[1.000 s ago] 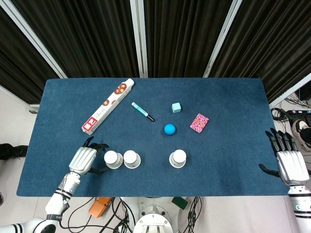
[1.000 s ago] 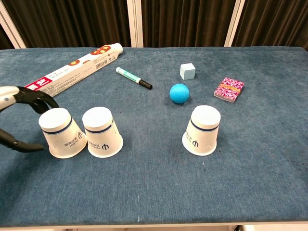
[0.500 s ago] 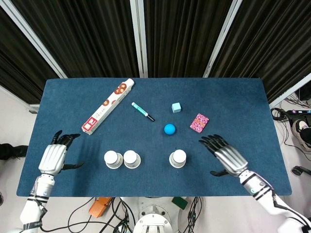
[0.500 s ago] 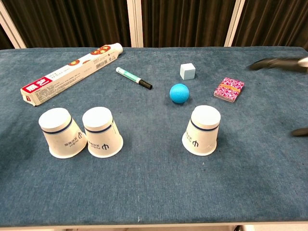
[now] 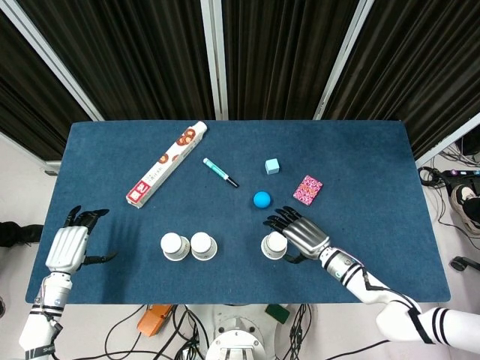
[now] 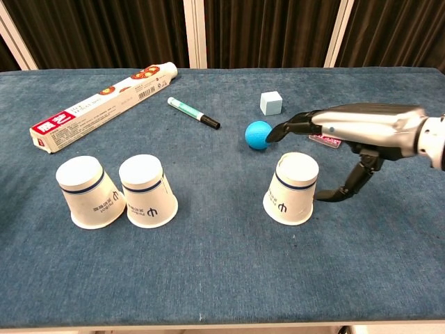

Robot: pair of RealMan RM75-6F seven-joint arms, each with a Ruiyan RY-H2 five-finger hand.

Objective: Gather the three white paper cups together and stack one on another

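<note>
Three white paper cups stand upside down near the table's front edge. Two of them, the left cup [image 5: 174,246] [image 6: 88,191] and the middle cup [image 5: 202,245] [image 6: 147,190], stand side by side, touching. The third cup [image 5: 274,245] [image 6: 292,188] stands alone further right. My right hand [image 5: 302,234] [image 6: 358,132] hovers open right beside the third cup, fingers arched over its far side and thumb low at its right. I cannot tell whether it touches the cup. My left hand [image 5: 69,247] is open at the table's left front corner, apart from the cups, and out of the chest view.
A blue ball [image 5: 261,199] [image 6: 259,134] lies just behind the third cup, near my right fingertips. A pink card pack [image 5: 307,188], a light blue cube [image 5: 271,166] [image 6: 271,103], a green marker [image 5: 220,172] [image 6: 192,113] and a long white box [image 5: 166,163] [image 6: 104,97] lie further back.
My right hand swept in from the right edge of the table to the third cup. My left hand drew back from the left cup to the table's left front corner.
</note>
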